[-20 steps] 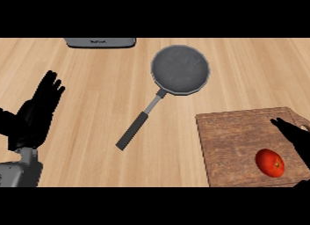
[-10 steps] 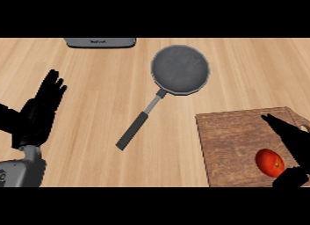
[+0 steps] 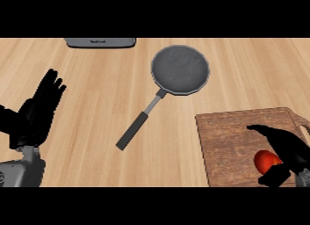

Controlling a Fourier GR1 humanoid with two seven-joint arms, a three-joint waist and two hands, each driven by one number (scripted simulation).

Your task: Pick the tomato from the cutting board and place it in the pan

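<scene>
On a pale wooden desk (image 3: 86, 132), the red tomato (image 3: 266, 160) sits near the front of the cutting board (image 3: 228, 140), well apart from the frying pan (image 3: 180, 69). The right hand (image 3: 293, 151) arches over it, fingers (image 3: 271, 133) spread, not closed; the left hand (image 3: 37, 110) rests open. Smooth, round and soft, the tomato likely wants holding across its widest part.

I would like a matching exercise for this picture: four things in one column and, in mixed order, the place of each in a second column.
1. tomato
2. pan
3. cutting board
4. left robot hand

A. view's left, open, fingers up
B. upper middle, nothing in it
C. on the cutting board
D. lower right of the view

Pairs: 1-C, 2-B, 3-D, 4-A
</scene>
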